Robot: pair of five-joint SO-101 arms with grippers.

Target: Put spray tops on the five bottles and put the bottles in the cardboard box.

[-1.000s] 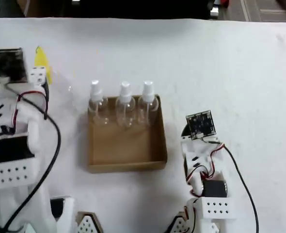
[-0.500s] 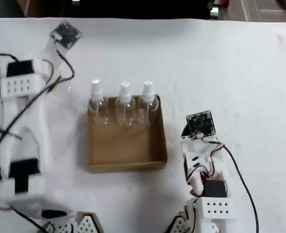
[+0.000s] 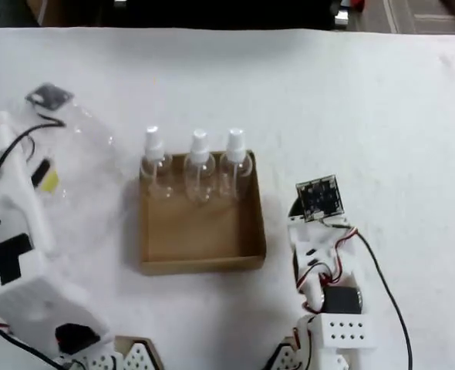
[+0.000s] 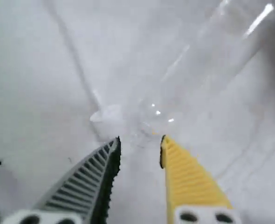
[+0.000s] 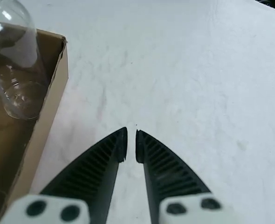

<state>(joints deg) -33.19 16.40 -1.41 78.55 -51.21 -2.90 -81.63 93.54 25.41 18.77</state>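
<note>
A clear bottle [image 4: 207, 60] with no spray top lies on its side on the white table, its neck just beyond the tips of my left gripper [image 4: 138, 148]. That gripper is open, one finger grey and one yellow, with nothing between them. From above the bottle is a faint glint [image 3: 95, 131] left of the cardboard box [image 3: 200, 258], beside the left arm [image 3: 15, 208]. Three bottles [image 3: 199, 171] with white spray tops stand in a row along the box's far wall. My right gripper [image 5: 131, 143] is shut and empty over bare table, right of the box [image 5: 49, 102].
The right arm [image 3: 324, 247] rests folded close to the box's right side. The left arm's black cable [image 3: 4, 162] hangs along its body. White cloth stretches bare behind and to the right of the box.
The left arm swung out over the far left of the table, then drew back toward the near left edge. The right arm, box and three bottles stayed put.
</note>
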